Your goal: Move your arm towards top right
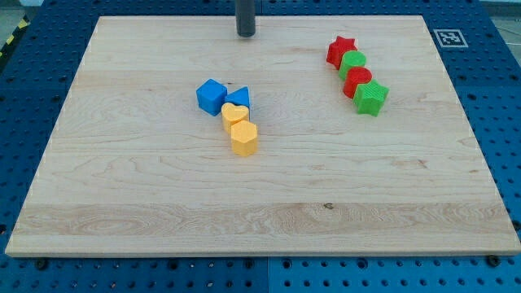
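Note:
My tip [246,34] stands near the top edge of the wooden board [122,179], a little left of the middle. It is well above the blue cube [211,96] and the blue triangular block [238,98]. Below those lie a yellow heart [234,114] and a yellow hexagonal block [243,138], touching each other. At the view's upper right a chain of blocks runs down: a red star [340,51], a green round block [353,63], a red round block [356,80] and a green star [371,98]. My tip touches no block.
A black and white marker tag [449,37] sits at the board's top right corner. Blue perforated table [496,98] surrounds the board on all sides.

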Robot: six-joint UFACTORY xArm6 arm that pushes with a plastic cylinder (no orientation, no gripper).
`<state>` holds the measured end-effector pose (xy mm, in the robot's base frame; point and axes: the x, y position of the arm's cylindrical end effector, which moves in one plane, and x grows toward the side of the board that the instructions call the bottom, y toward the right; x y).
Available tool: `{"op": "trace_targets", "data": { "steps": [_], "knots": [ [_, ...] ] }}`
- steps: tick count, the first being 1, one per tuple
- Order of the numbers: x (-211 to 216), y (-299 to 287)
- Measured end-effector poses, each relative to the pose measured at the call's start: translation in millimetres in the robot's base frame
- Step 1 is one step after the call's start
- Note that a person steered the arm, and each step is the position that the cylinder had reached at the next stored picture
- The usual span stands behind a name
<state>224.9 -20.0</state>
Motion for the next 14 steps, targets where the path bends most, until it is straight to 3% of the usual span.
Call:
{"op": "trace_targets", "data": {
  "steps": [3, 6, 14],
  "knots": [
    [-23, 91],
    [-8, 175],
    [18, 224]
  ]
}}
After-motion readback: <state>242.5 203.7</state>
